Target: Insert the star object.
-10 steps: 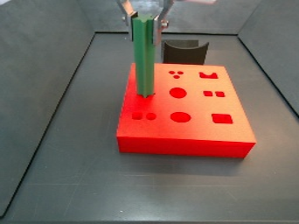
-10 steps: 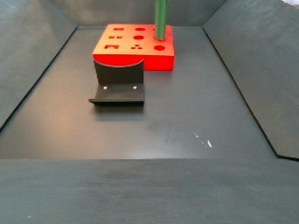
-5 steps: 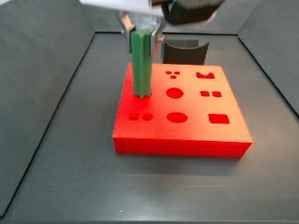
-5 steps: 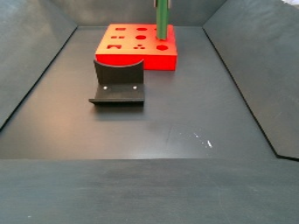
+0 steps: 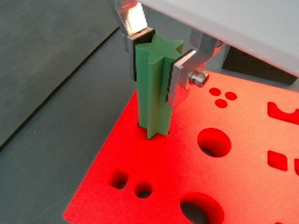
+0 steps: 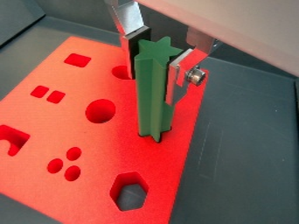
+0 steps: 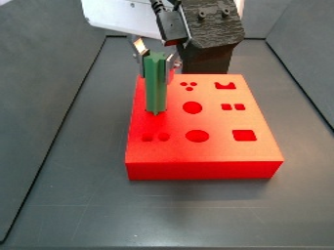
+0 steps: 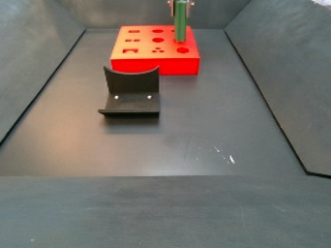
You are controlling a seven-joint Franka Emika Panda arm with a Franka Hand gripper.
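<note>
Counter (image 7: 65, 195): dark grey floor with raised walls; it carries the red block and, in a side view, the fixture.

Red block (image 7: 229, 146): a flat slab lying on the counter, its top face cut with shaped holes (round, square, hexagonal and small dot clusters). The whole task happens at one edge strip of this face.

Fixture (image 8: 131, 92): dark L-shaped bracket standing on the counter in front of the red block, well apart from the claw; it plays no part here.

Claw (image 5: 162, 48): hangs above the red block's edge strip, its silver fingers (image 6: 124, 19) closed narrowly onto the upper end of the star object, one plate on each side.

Star object (image 6: 153, 92): a bright green ridged rod held between the fingers. Its long axis runs straight down from the claw, close to upright in both side views. In both wrist views its lower end meets the red top face and seems to sit a little way into it.

Key relation: rod below the claw, axis vertical, lower tip at the block surface. The ridges line up with a star-shaped hole.

Judgement: insertion looks begun, not finished, as most of the rod's length stands above the block. The coming move likely calls for a straight downward push along the rod's axis; any tilt could jam it.
</note>
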